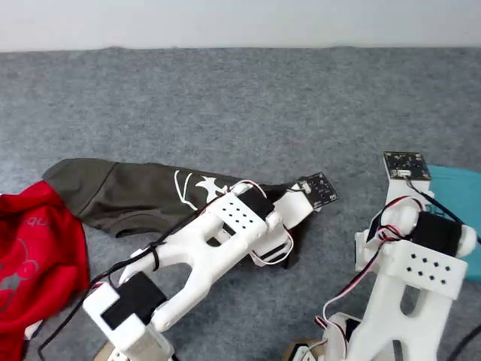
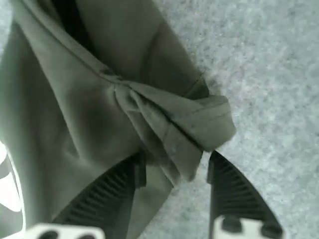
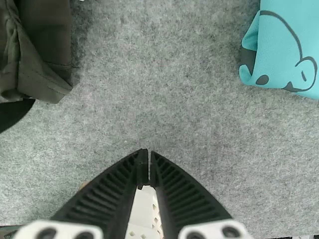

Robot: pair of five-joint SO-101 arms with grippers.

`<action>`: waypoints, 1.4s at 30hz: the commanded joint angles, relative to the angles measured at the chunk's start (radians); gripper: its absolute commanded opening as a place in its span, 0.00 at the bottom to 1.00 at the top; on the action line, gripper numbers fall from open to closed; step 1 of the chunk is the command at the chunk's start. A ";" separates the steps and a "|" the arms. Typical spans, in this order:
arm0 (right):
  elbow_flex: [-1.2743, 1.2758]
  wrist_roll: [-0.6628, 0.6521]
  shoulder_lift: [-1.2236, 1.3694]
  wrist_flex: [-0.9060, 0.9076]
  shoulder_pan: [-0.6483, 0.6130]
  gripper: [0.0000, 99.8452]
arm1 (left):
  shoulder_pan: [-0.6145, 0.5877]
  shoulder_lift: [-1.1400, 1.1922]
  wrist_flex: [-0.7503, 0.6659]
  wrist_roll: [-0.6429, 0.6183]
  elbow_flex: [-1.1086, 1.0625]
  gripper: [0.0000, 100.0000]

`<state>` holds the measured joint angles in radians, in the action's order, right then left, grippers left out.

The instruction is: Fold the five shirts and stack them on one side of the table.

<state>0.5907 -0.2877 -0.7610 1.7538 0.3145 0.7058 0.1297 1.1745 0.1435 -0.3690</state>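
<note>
A dark olive shirt (image 1: 143, 195) with a white print lies rumpled across the left middle of the grey table. My left gripper (image 2: 177, 164) is open at the shirt's right end, with a bunched hem corner (image 2: 199, 124) hanging between its two fingers. In the high view the left arm (image 1: 225, 233) stretches over that end of the shirt. My right gripper (image 3: 148, 162) is shut on nothing, hovering over bare carpet between the olive shirt's edge (image 3: 35, 55) and a teal shirt (image 3: 284, 50). The teal shirt (image 1: 462, 195) lies at the right edge.
A red shirt (image 1: 34, 263) lies crumpled at the left edge, touching the olive one. The right arm (image 1: 409, 248) stands upright at the front right. The grey carpet (image 1: 248, 105) stretches open toward the far wall.
</note>
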 commanded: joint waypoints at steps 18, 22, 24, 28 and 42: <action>-0.006 0.005 -0.007 0.033 -0.010 0.01 | -0.304 -0.483 0.239 0.118 0.079 0.01; -0.006 0.005 -0.007 0.033 -0.012 0.01 | -0.420 -0.588 0.310 0.213 0.079 0.01; -0.006 0.005 -0.007 0.033 -0.012 0.01 | -0.476 -0.632 0.342 0.256 0.079 0.01; -0.006 0.003 -0.007 0.031 -0.013 0.01 | -0.592 -0.681 0.394 0.336 0.077 0.01; -0.015 -0.097 0.113 0.004 -0.558 0.01 | -0.928 -0.446 0.351 0.413 0.073 0.03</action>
<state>0.5907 -0.3721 -0.7027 1.7538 -0.1274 -0.2087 -0.3659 1.5413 0.5485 -0.3337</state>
